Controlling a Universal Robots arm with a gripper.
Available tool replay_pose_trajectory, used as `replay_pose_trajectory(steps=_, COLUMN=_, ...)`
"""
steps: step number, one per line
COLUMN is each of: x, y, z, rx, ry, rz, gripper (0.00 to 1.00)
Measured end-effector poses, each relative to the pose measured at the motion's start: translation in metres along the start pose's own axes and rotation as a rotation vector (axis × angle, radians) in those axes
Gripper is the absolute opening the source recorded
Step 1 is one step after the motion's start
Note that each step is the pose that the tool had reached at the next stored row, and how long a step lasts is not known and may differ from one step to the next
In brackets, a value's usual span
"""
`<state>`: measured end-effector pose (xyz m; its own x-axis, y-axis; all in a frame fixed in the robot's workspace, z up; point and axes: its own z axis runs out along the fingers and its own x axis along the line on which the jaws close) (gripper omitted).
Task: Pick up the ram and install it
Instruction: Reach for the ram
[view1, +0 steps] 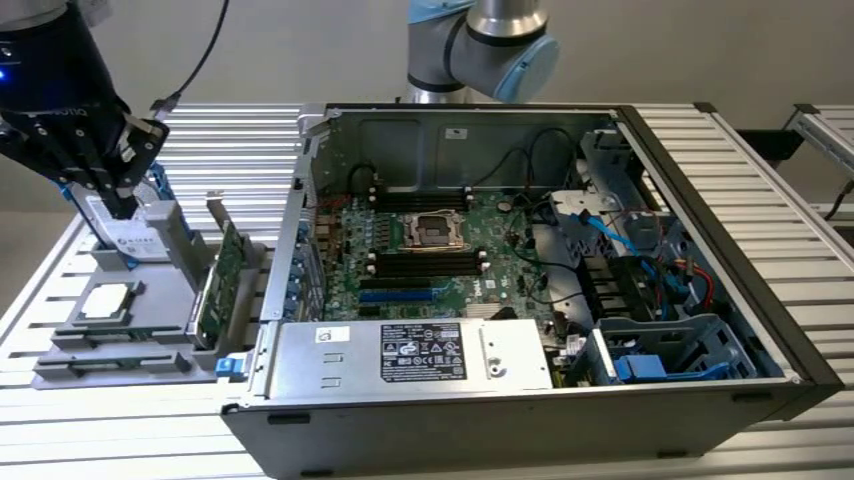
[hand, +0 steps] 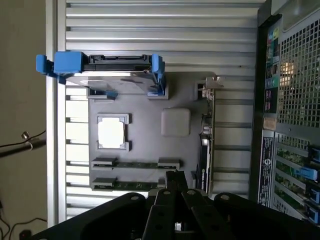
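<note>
Gripper (view1: 123, 208): fingers (hand: 176, 176) pressed together, holding nothing, hanging above the grey tray (view1: 160, 345).
Ram (hand: 135, 164): two green sticks standing on edge in the tray's holders, below the fingers, not touched.
Processor (view1: 107, 300): flat in the tray, a little further from the fingers than the sticks.
Expansion card (view1: 220, 285): standing on its edge, beside the fingers toward the case.
Computer case (view1: 721, 200): open, well apart from the fingers, on the exterior view's right.
</note>
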<state>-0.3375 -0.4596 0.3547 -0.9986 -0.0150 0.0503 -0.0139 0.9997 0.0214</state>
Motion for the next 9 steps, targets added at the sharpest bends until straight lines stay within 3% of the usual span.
replay_pose_trajectory(steps=9, x=0.011, y=-0.0117, z=0.0095, rx=0.0001, ry=0.0004, rz=-0.003, gripper=0.11)
